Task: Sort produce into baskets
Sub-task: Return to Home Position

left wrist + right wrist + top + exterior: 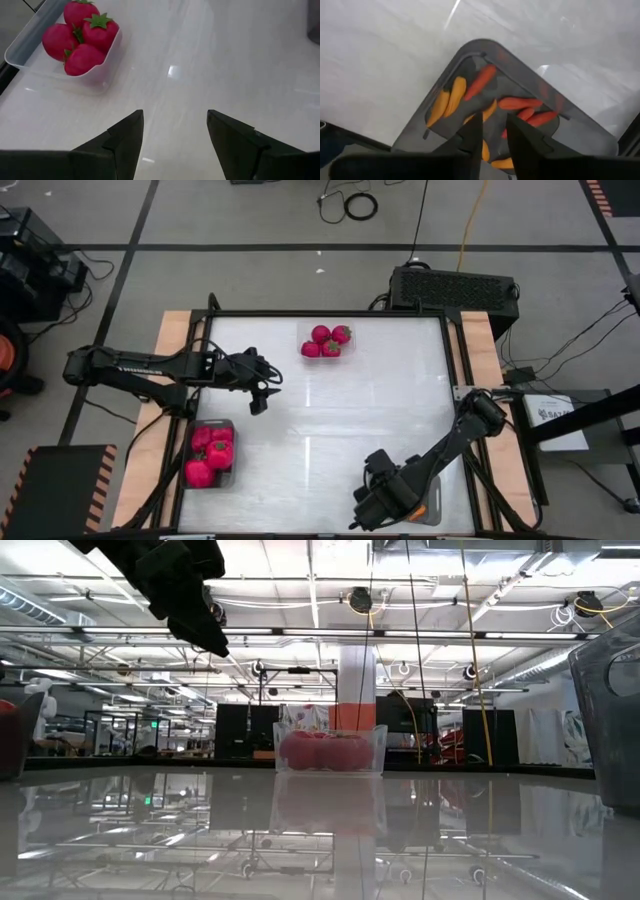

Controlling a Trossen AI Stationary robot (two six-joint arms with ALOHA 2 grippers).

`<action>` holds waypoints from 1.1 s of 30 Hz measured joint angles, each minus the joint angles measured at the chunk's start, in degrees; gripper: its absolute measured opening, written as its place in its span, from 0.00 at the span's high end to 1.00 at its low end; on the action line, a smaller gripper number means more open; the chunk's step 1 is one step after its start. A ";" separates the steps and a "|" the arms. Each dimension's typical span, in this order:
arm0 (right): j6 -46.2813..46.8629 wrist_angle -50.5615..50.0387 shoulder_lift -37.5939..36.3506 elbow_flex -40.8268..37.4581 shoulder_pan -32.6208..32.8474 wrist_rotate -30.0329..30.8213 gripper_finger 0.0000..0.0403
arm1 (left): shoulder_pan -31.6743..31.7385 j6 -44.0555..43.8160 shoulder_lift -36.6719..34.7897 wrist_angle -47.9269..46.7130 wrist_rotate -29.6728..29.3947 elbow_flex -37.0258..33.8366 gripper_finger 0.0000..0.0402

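My right gripper points down over a grey basket near the table's front right. Its fingers stand a little apart, with nothing between them. Slender orange and red produce lies on that basket's floor. My left gripper hovers open and bare above the table's left half. A clear tray at the far middle holds round red pieces with green tops. A second grey basket at the near left holds lumpy magenta-red pieces.
A black box with a perforated top stands beyond the table's far right corner. Bare white tabletop lies between the three containers. In the low view the right basket's wall rises close at the right.
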 joint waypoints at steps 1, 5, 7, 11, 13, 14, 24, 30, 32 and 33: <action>0.00 -0.12 0.00 0.00 -0.03 -0.07 0.79 | 0.00 -0.08 0.00 0.00 0.00 0.00 0.44; -0.13 -0.06 -0.09 -0.02 -0.34 1.99 0.74 | 0.02 -0.12 0.00 -0.02 0.00 0.00 0.44; -1.58 0.35 -0.28 -0.02 -0.72 2.25 0.73 | 0.01 -0.40 0.00 -0.10 0.01 0.00 0.44; -8.10 1.31 -1.33 -0.02 -2.51 2.22 0.75 | 0.02 -0.57 0.00 -0.17 2.35 0.00 0.44; -12.12 1.50 -2.22 -0.02 -4.02 2.27 0.78 | 0.00 -1.36 0.00 -0.45 4.48 0.00 0.44; -14.31 1.53 -2.74 -0.03 -4.92 2.57 0.80 | 0.00 -2.12 0.00 -0.58 5.36 -0.02 0.44; -42.62 3.65 -13.20 -0.07 -17.09 16.25 0.99 | 0.00 -7.56 -6.40 -0.79 8.81 -0.04 0.44; -59.92 4.86 -21.00 -2.08 -26.28 17.38 1.00 | 0.00 -11.11 -15.06 -0.62 5.56 -0.04 0.44; -64.43 6.73 -24.16 -5.07 -29.27 17.24 1.00 | 0.00 -12.31 -17.78 -0.32 3.21 -0.04 0.44; -66.42 8.03 -25.89 -7.12 -30.65 17.07 1.00 | 0.00 -12.55 -19.16 -0.31 1.64 -0.04 0.44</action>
